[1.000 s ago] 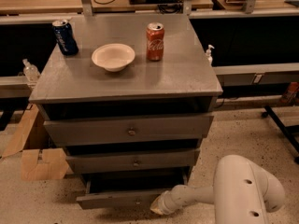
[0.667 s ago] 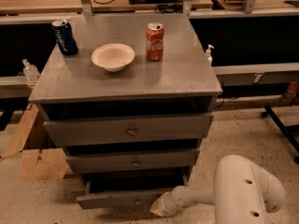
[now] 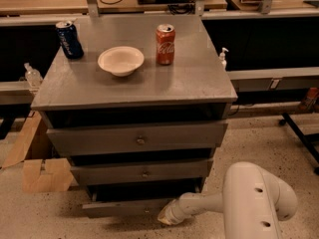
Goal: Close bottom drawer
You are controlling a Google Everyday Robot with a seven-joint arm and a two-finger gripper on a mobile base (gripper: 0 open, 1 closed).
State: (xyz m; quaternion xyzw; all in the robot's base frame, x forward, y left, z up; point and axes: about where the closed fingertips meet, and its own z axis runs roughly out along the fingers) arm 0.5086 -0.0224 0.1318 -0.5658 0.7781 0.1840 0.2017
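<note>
One push seemed left to finish. Nearest the camera, the gripper (image 3: 167, 216) sat low by the floor at the end of the white arm (image 3: 249, 198), against the right end of the bottom drawer (image 3: 119, 208). Whether it was open or held anything could not be told. That drawer's front stood out, slightly askew, below the middle drawer (image 3: 142, 172), so it looked only partly closed. Farther back, a bowl (image 3: 120, 60) and two cans stood on top.

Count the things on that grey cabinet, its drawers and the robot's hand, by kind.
Cans: 2, blue can, red can
Bowls: 1, white bowl
Drawers: 3, top drawer, middle drawer, bottom drawer
Grippers: 1, gripper at the bottom drawer's right end
Total: 7
</note>
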